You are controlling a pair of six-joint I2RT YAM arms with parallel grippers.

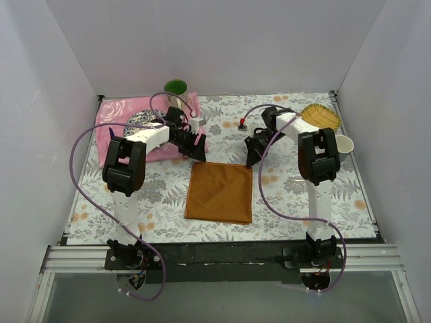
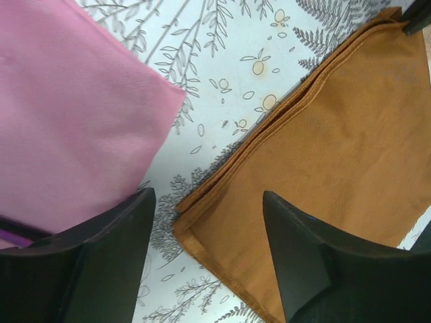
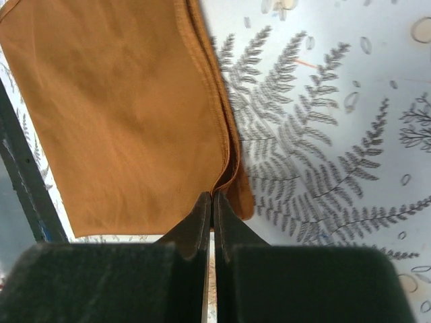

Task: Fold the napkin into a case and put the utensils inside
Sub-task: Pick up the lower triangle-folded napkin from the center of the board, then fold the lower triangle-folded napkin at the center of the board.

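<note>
Rust-orange woven cloth, the napkin (image 1: 219, 192) lies folded flat on the fern-print counter (image 1: 289, 195). My right pincer (image 3: 213, 198) pinches its edge at the far right corner. My left pincer (image 2: 207, 202) hangs spread over its far left corner, beside the pink cloth (image 2: 67, 114).

Pink cloth (image 1: 116, 113) back-left, green cup (image 1: 176, 87) behind; yellow dish (image 1: 321, 116), white cup (image 1: 343, 143) back-right.

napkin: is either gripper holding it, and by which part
The right gripper pinches the napkin by its layered edge, near a corner. The left gripper stands open over another corner, holding nothing.
</note>
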